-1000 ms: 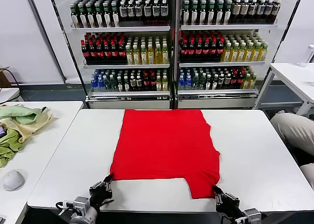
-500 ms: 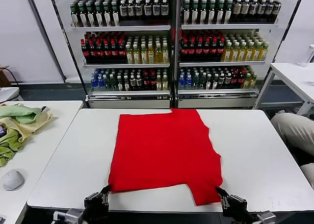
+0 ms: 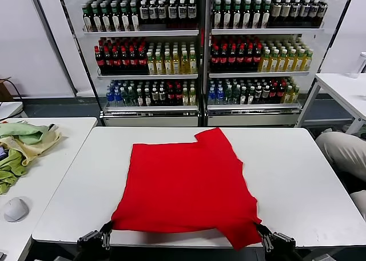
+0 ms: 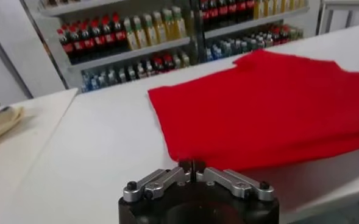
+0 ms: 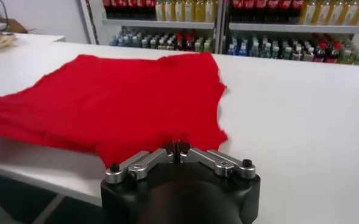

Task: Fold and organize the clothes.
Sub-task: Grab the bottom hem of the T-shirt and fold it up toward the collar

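Observation:
The clothes are one bright red T-shirt (image 3: 189, 184) lying mostly flat on the white table (image 3: 297, 175), with one sleeve pointing to the far side. Its near hem is lifted off the table. My left gripper (image 3: 106, 236) is shut on the shirt's near left corner, above the table. My right gripper (image 3: 260, 233) is shut on the near right corner. In the left wrist view the closed gripper (image 4: 191, 165) pinches the edge of the red shirt (image 4: 270, 103). The right wrist view shows that gripper (image 5: 179, 146) clamped on the shirt (image 5: 118, 103) too.
A side table at the left holds pale green and yellow cloths (image 3: 23, 144) and a white mouse (image 3: 15, 209). Shelves of bottles (image 3: 200, 55) stand behind the table. A person's knee (image 3: 343, 152) shows at the right, beside another white table (image 3: 343, 87).
Both grippers have lifted the shirt's near edge off the table, dragging the shirt nearer. Its far edge has slid away from the table's back edge.

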Controlling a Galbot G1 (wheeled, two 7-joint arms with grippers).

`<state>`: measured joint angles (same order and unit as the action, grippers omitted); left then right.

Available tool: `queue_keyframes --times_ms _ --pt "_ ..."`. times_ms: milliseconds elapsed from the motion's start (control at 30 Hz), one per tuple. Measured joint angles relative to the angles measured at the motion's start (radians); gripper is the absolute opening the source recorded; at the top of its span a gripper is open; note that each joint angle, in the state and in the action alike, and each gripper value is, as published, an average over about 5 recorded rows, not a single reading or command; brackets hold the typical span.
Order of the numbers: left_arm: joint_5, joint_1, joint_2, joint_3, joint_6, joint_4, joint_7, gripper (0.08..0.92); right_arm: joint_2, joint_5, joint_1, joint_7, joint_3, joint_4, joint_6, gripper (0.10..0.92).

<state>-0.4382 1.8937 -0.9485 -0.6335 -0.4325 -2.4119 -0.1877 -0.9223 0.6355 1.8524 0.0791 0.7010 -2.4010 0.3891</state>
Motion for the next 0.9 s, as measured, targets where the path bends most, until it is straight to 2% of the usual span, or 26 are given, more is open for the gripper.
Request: queue_keyframes --times_ms 367,900 --pt "-0.067 -0.255 -0.027 0.062 0.026 0.201 0.071 0.092 -0.027 -0.018 -0.224 0.041 -0.097 0.112 0.041 0.124" --pt "-0.059 -0.515 -0.059 0.167 0.036 0.428 0.150 0.092 -0.065 -0.111 -0.419 0.060 -0.230 0.266 0.063 0.124"
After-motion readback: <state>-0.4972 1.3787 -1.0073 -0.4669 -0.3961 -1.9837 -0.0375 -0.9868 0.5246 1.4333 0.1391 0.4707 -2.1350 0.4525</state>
